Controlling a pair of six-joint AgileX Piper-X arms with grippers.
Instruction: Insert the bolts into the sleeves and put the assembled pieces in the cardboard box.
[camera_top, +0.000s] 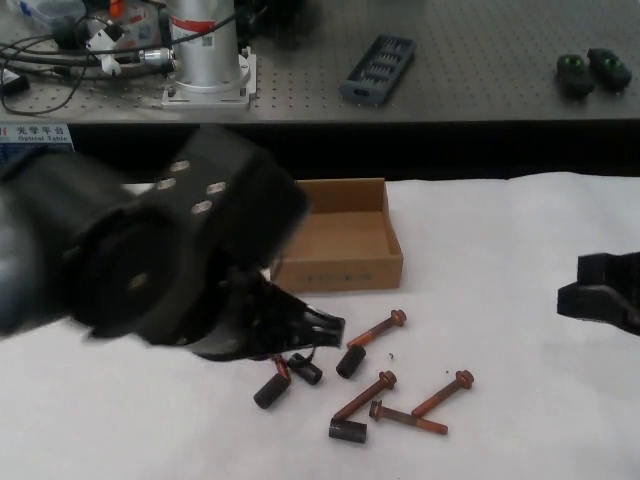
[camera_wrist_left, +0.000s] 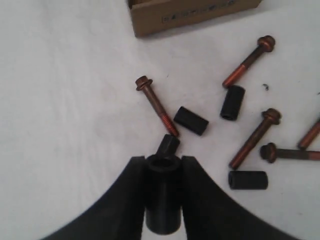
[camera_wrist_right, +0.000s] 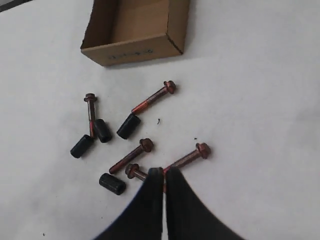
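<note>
My left gripper is clenched on one black sleeve, pinching its outer wall from both sides with the open bore facing the wrist camera; it hangs over the table just beside the scatter of parts, which lies between the box and the near edge. My right gripper is closed on nothing, fingertips pressed together, above bare table off the side of the scatter toward the right edge; the loose sleeves lie on their sides among the bolts.

I judge the sleeve light, rigid and smooth-walled, so it may twist or slip if a bolt pushes off-axis; the hold across its wall suits it, since the bore is left clear. The bolts look like stiff metal, heavier than the sleeves and prone to rolling until the flanged head checks them; I would take one across the plain shank close to the head, leaving the threaded end free to enter the bore; those to the left of my right gripper lie close together, so I would pick one lying apart.
</note>
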